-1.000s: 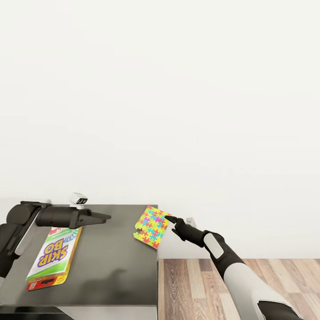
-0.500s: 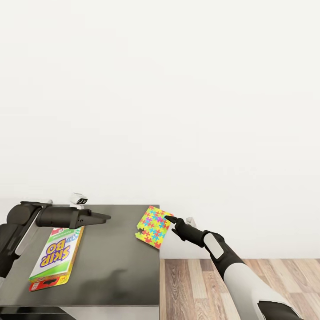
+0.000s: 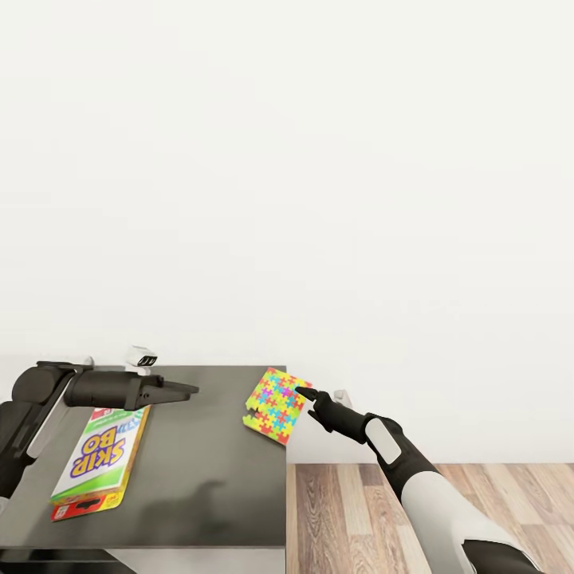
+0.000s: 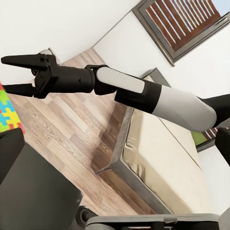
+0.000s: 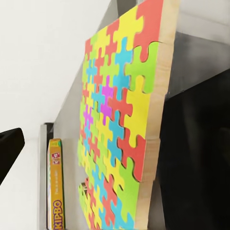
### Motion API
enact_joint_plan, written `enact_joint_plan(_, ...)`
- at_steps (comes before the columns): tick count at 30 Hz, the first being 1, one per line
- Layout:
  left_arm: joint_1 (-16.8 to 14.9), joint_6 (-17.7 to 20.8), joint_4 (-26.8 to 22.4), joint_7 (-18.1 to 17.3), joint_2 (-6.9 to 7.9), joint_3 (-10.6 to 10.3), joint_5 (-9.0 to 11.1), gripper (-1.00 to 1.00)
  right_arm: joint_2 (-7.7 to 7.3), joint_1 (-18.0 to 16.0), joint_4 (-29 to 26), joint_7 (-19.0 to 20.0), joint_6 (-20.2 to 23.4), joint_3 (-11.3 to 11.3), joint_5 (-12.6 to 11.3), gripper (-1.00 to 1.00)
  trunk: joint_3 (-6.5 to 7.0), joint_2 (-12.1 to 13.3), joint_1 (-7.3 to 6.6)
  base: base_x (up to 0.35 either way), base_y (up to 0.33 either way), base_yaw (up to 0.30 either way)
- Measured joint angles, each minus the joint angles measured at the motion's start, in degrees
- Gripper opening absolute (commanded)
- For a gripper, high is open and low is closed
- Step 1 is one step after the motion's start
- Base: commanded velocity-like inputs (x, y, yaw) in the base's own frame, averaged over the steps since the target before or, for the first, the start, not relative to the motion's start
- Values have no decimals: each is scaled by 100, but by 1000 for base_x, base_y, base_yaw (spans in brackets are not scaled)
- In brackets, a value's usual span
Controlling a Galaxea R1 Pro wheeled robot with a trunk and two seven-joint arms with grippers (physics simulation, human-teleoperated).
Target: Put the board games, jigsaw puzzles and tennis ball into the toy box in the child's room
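The jigsaw puzzle lies flat at the far right corner of my dark bench, overhanging its edge. My right end effector sits at the puzzle's right side, jaws spread. My left end effector hovers left of the puzzle, above the Skip-Bo box; its grip I cannot tell.

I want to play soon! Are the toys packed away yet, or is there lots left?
Lots left. Nothing looks packed: the colourful jigsaw puzzle lies at the dark table's corner and the Skip-Bo game lies flat on it. The right claw, open, is at the puzzle's edge but not gripping it. The left claw hovers above the table holding nothing. The toy box isn't in these pictures.
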Motion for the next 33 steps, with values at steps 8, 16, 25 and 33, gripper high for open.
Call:
enact_joint_plan(8, -1, 0, 0, 0, 0, 0, 1, 100, 0, 0, 0, 2, 0, 0, -1, 100, -126, -282, 154, 0, 0, 0)
enact_joint_plan(16, 0, 0, 0, 0, 0, 0, 1, 100, 0, 0, 0, 3, 0, 0, -1, 100, -126, -282, 154, 0, 0, 0)
enact_joint_plan(25, -1, 0, 7, 1, 0, 0, 1, 100, 0, 0, 0, 4, 0, 0, -2, 100, -126, -282, 154, 0, 69, 0)
enact_joint_plan(33, 2, 0, 9, 0, -8, 0, 1, 100, 0, 0, 0, 3, 0, 0, -1, 100, -126, -282, 154, 0, 26, 0)
